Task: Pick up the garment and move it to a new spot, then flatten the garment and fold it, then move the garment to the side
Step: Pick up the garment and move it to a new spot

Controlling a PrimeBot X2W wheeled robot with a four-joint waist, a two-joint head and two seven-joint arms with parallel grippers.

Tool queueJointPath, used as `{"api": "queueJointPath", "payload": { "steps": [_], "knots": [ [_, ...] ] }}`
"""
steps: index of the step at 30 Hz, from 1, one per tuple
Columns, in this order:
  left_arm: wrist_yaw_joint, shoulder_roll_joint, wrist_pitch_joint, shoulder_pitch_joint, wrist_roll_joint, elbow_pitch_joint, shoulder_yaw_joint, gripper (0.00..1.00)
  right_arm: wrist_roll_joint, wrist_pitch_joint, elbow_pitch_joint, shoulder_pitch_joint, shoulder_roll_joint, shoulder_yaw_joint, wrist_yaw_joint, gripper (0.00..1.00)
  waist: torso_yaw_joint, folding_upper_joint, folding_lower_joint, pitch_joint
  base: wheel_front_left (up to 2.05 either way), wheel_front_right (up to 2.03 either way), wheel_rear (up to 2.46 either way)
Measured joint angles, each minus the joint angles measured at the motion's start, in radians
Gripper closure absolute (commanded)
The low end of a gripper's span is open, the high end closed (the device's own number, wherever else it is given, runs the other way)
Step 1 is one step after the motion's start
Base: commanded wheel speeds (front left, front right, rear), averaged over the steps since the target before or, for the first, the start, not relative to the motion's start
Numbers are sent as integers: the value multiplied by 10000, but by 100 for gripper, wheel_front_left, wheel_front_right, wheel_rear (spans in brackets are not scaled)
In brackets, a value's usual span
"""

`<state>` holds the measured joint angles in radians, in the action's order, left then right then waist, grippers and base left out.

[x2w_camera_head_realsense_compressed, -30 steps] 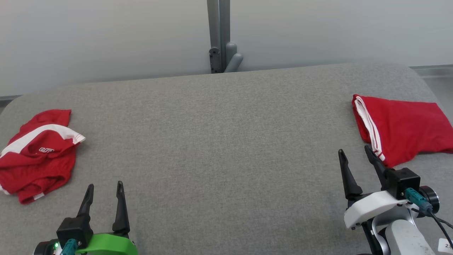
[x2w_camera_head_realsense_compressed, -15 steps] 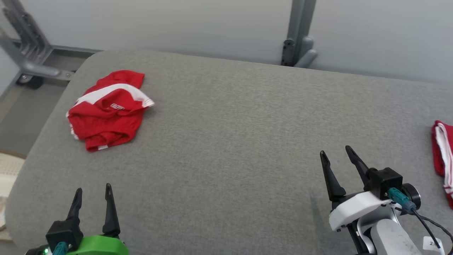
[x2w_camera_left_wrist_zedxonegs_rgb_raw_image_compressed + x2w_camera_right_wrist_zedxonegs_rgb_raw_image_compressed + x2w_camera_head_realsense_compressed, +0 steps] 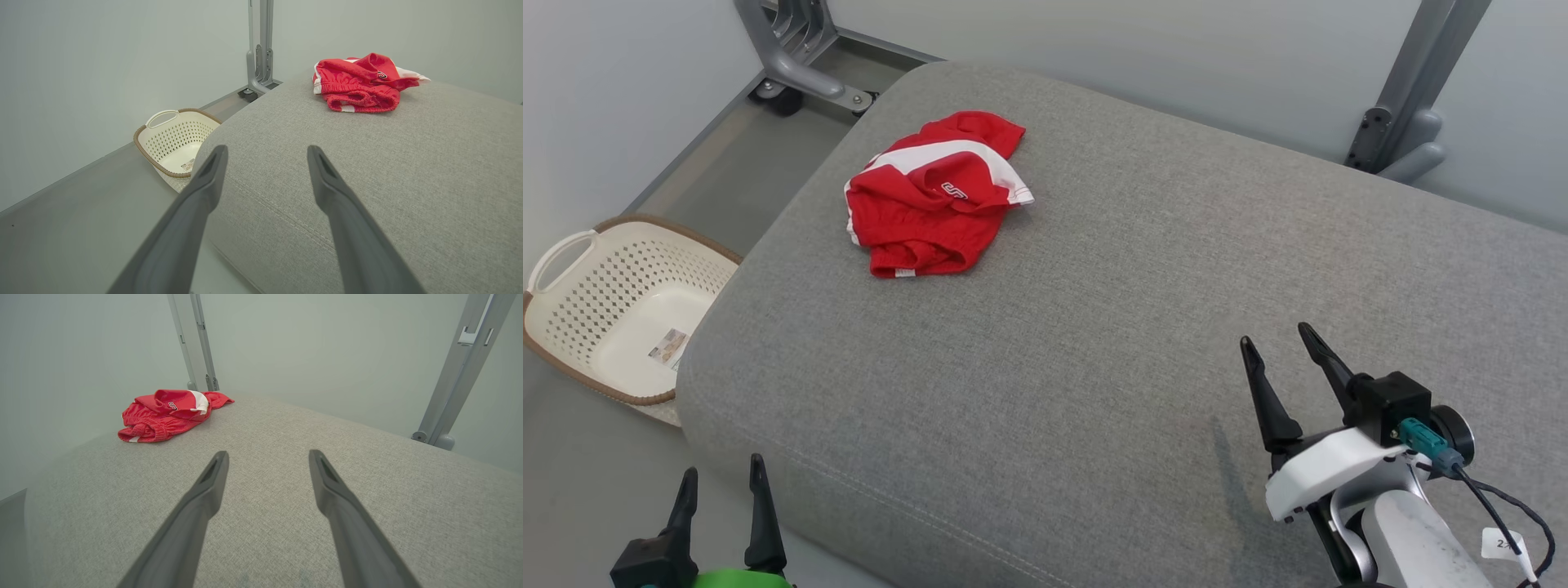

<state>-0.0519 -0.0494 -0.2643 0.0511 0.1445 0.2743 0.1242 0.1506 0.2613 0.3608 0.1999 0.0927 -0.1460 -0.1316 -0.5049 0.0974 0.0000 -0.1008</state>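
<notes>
A crumpled red garment (image 3: 935, 194) with white stripes lies near the far left corner of the grey padded table (image 3: 1143, 327). It also appears in the left wrist view as the garment (image 3: 361, 83) and in the right wrist view as the garment (image 3: 167, 412). My left gripper (image 3: 724, 482) hangs open beyond the table's near left edge, over the floor, far from the garment. My right gripper (image 3: 1278, 347) stands open over the table's right part, with nothing between its fingers.
A cream perforated basket (image 3: 572, 327) with a brown rim stands on the floor left of the table; it is also seen as the basket (image 3: 173, 141). Grey metal frame posts (image 3: 1409, 90) and a wheeled base (image 3: 792, 61) stand behind the table.
The camera has swung to the left, so the crumpled garment now sits near the upper middle and a second red garment at the right has left the picture. Both grippers stay open.
</notes>
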Motion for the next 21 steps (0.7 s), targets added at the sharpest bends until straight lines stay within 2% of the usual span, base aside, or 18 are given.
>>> {"api": "queueJointPath", "payload": {
  "steps": [5,13,16,17,21],
  "knots": [
    [-328,-2,2,-340,462,522,-151,0,-33,0,-69,56,215,-21,0,0,-57,0,0,-226,0,0,0],
    [-717,-148,-2,-3173,420,1745,-276,0,-146,0,-472,937,936,-280,0,0,337,0,0,-1037,0,0,0],
    [-757,-543,0,-4377,593,2449,-414,0,-150,0,-677,1332,1197,-376,0,0,589,0,1,-1524,0,0,0],
    [-761,-922,0,-5236,826,2755,-771,0,-128,0,-838,1644,1333,-458,0,0,798,-1,1,-1898,0,0,0],
    [-773,-1519,-4,-6468,1574,3636,-1503,0,-128,2,-1202,2020,1630,-627,0,0,1272,-1,1,-2684,0,0,0]
  ]
}}
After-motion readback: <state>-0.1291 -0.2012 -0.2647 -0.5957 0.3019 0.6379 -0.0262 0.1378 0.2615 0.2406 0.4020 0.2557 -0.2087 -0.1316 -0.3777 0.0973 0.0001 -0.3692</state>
